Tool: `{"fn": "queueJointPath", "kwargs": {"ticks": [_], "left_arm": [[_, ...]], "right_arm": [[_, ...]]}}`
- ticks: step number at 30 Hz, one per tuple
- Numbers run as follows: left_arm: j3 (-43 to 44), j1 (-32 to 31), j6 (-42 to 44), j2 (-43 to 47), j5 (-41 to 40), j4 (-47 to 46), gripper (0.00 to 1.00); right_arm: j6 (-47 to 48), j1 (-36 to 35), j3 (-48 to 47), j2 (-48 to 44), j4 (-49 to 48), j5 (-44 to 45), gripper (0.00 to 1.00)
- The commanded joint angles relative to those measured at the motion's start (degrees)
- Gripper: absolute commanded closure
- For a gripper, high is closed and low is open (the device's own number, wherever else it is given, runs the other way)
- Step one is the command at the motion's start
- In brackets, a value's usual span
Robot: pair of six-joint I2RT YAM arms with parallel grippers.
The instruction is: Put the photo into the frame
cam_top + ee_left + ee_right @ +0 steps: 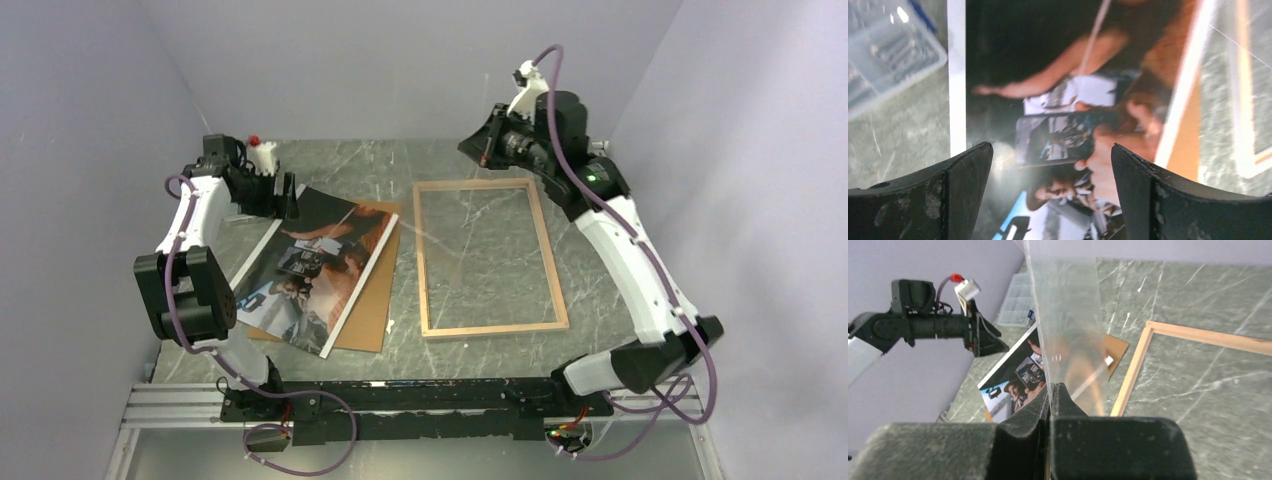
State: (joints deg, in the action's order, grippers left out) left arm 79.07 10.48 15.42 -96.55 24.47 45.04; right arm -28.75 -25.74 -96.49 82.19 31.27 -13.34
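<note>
Light-wood frame [490, 331] flat on the grey-green veined table [350, 165].
Left of the frame, the glossy dark, reddish photo [310, 265] lies picture-up on a flat brown board [370, 310]. High over the frame, the right gripper [1050, 390] is clamped on a thin clear pane [1068, 325]. The left gripper [1052, 150] hangs over the photo's far end, fingers spread.

photo [310, 262] on backing board [374, 295] | frame [487, 257] right of both | all on table [380, 170]
</note>
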Motion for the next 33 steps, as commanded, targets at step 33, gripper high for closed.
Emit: {"fn": "queueJointPath", "kwargs": {"ticks": [33], "left_arm": [[9.0, -44.0, -21.7, -19.4, -4.2, -15.3, 0.25]], "right_arm": [[6.9, 5.5, -10.5, -17.5, 30.4, 23.3, 1.00]]}}
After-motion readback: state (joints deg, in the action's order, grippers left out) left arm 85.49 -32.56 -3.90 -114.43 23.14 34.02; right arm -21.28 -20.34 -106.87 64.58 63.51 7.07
